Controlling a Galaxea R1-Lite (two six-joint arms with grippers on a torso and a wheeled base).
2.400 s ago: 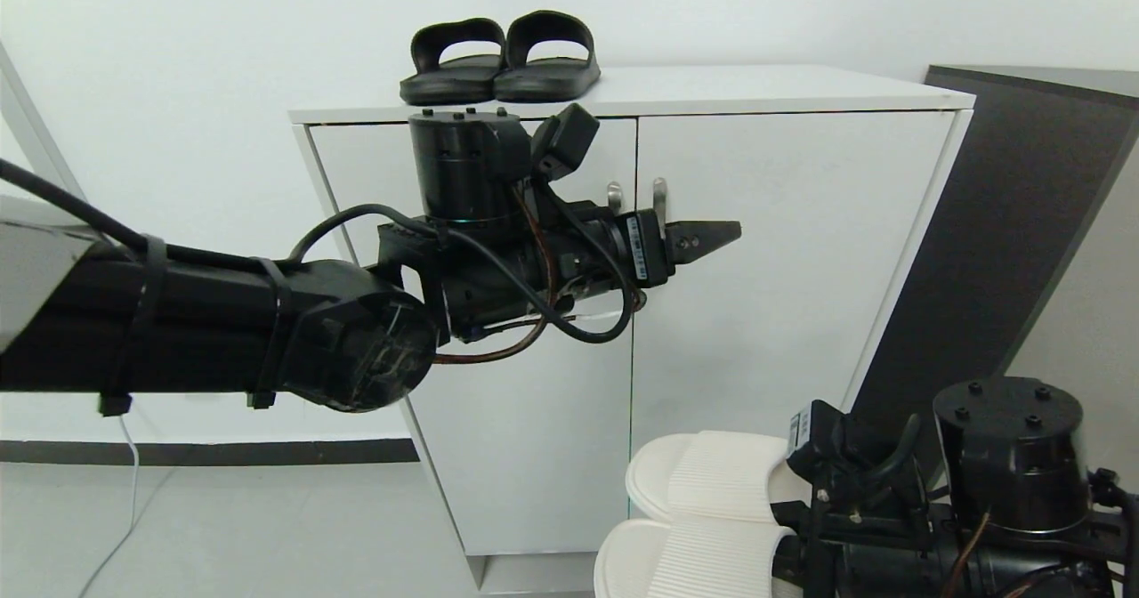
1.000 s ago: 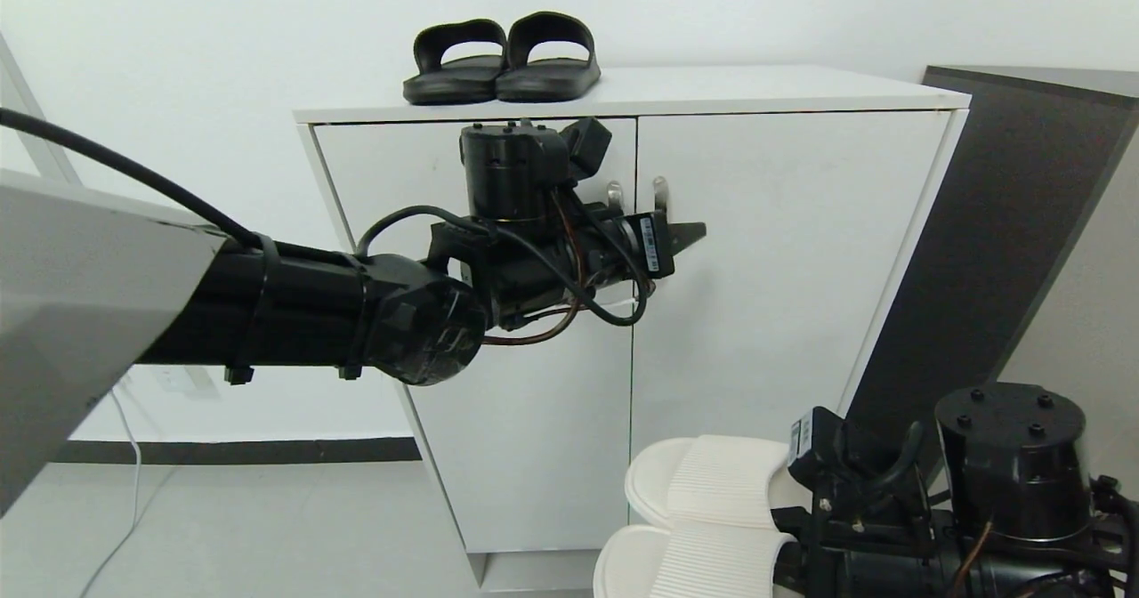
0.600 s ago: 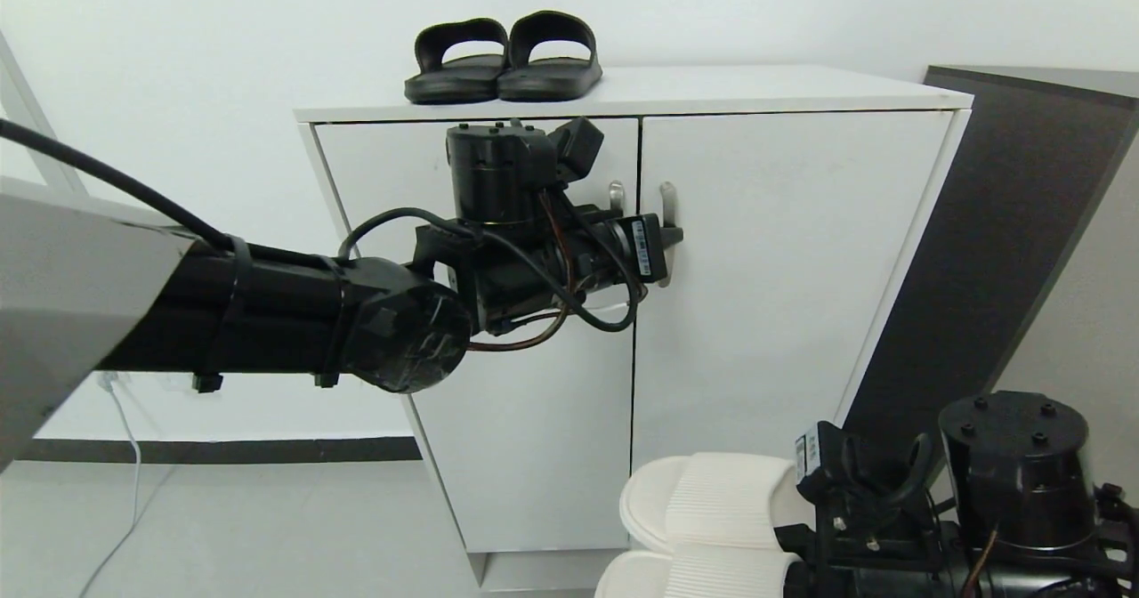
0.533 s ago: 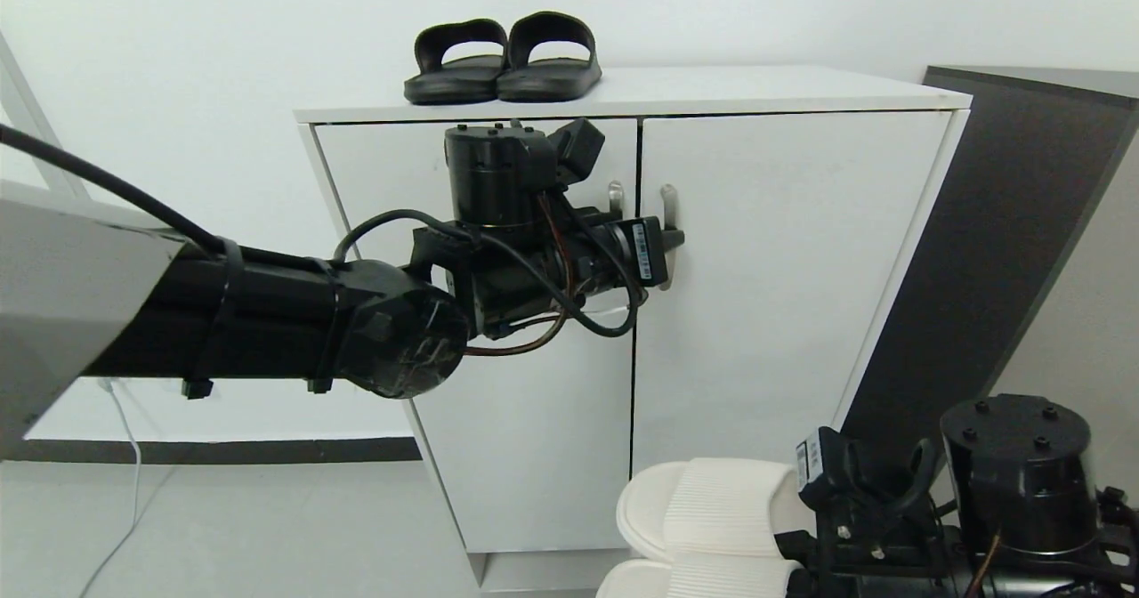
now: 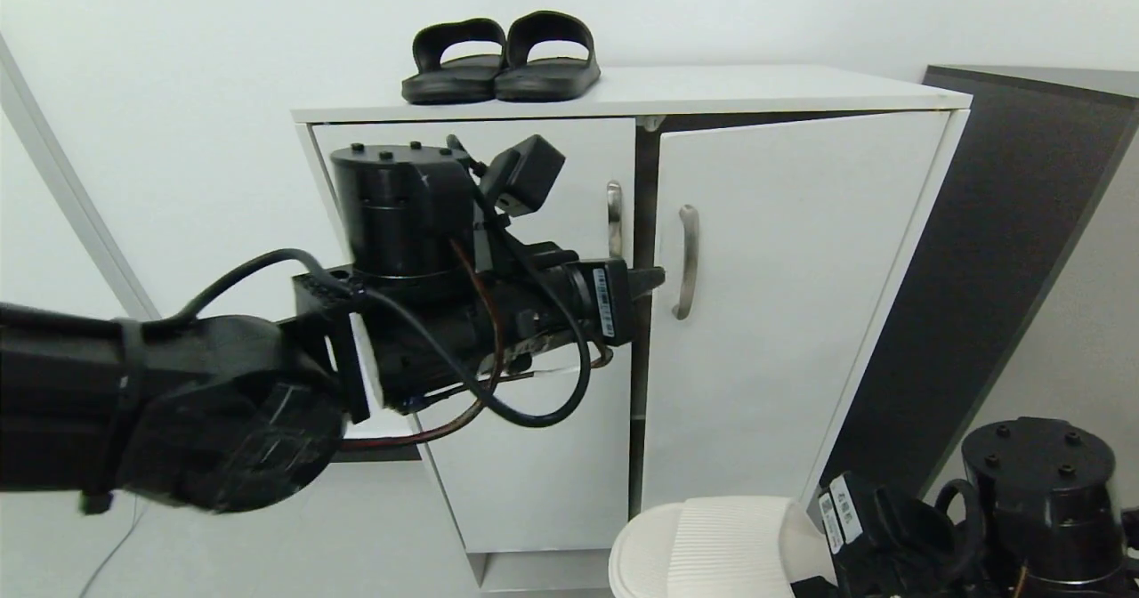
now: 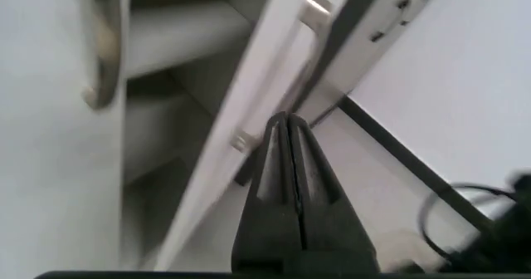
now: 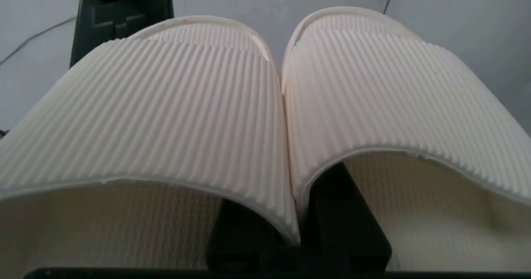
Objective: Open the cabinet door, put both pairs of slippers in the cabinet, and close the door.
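White cabinet (image 5: 783,86) upright, long axis vertical, fronts facing the robot. Right door (image 5: 783,295) ajar, a dark gap along its inner edge beside the shut left door (image 5: 525,473); vertical bar handle (image 5: 683,262) near that edge.

Black slippers (image 5: 501,60) side by side on the cabinet top, toward its left end, long axes running front to back.

White slippers (image 5: 712,545) low before the cabinet's bottom right, side by side, toes pointing away from the wrist, to the left. Clamped from behind by the right gripper (image 7: 328,204), in line with it.

Left gripper (image 5: 648,279) pressed closed on nothing, tips level with the gap between the doors, just beside the handle but clear of it.

Half a second back: right door flush, left gripper at the handle. Since then door swung out, left arm drawn back and down, white slippers lower.
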